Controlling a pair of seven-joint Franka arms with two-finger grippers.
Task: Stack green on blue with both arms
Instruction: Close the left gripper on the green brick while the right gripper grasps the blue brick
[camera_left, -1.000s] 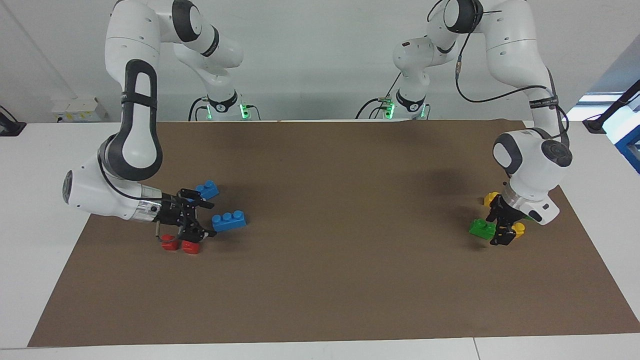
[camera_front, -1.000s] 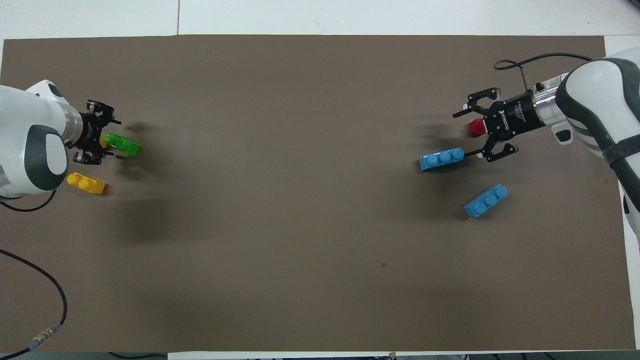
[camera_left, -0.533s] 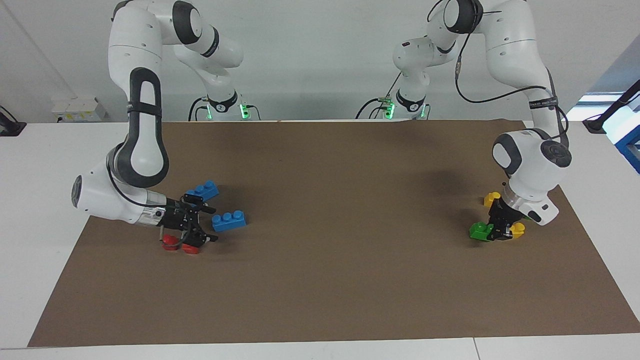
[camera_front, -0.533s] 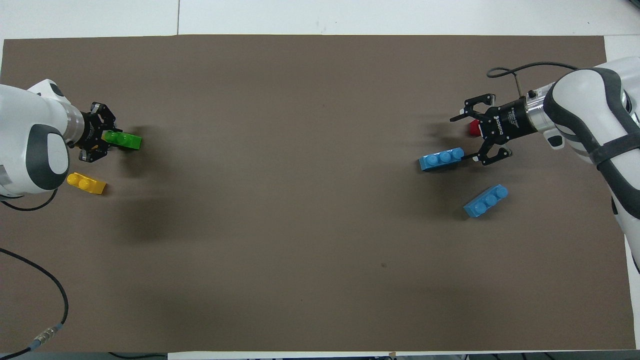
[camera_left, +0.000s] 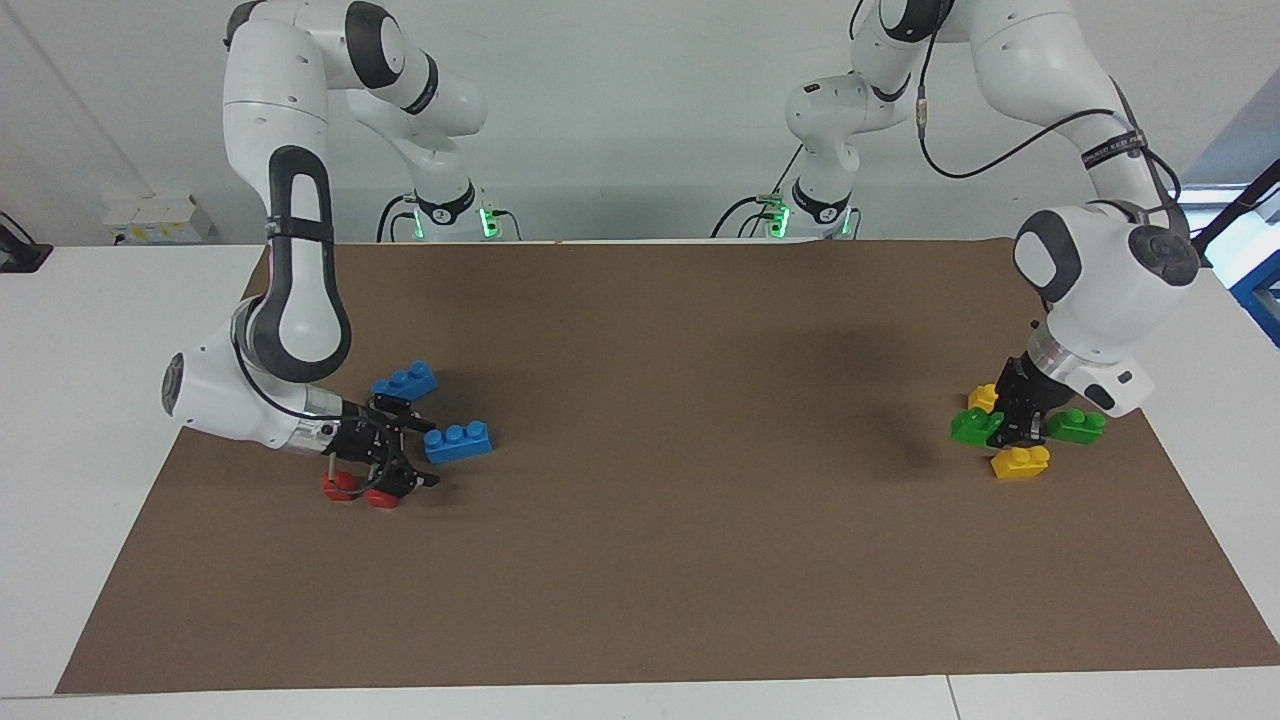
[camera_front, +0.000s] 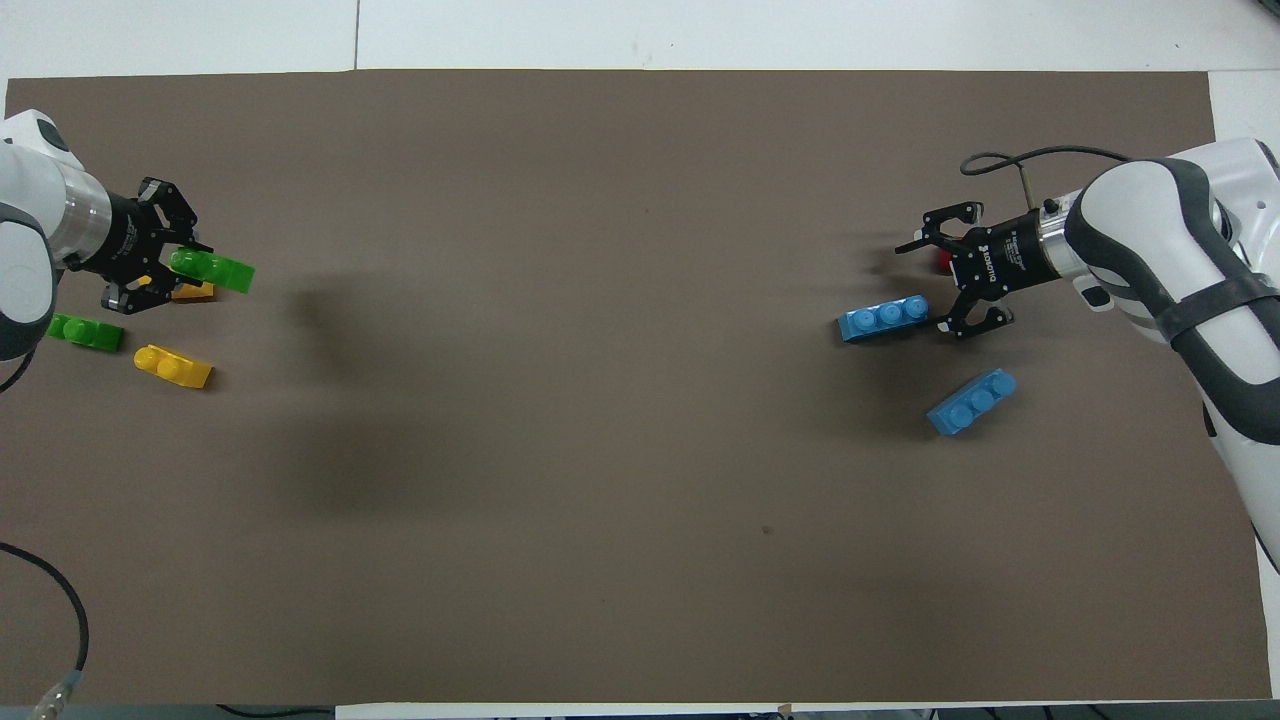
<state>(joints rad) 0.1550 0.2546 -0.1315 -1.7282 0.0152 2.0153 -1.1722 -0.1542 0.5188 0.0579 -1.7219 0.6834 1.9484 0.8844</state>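
Observation:
My left gripper (camera_left: 1010, 430) is shut on a green brick (camera_left: 973, 425) and holds it well above the mat; the gripper (camera_front: 180, 262) and the brick (camera_front: 212, 268) also show in the overhead view. A second green brick (camera_front: 85, 332) lies on the mat beside it. My right gripper (camera_left: 425, 448) is open and low over the mat. Its fingertips sit just off the end of a blue brick (camera_left: 458, 441), apart from it; the gripper (camera_front: 925, 287) and the brick (camera_front: 884, 319) also show from above. A second blue brick (camera_front: 971, 401) lies nearer to the robots.
Two yellow bricks (camera_front: 173, 366) (camera_front: 190, 291) lie by the green ones at the left arm's end. Two red bricks (camera_left: 350, 490) lie under the right gripper's wrist. A brown mat (camera_front: 640, 450) covers the table.
My left gripper has shut on the green brick and lifted it off the mat, which uncovers the second green brick. My right gripper has sunk lower beside the blue brick and stays open.

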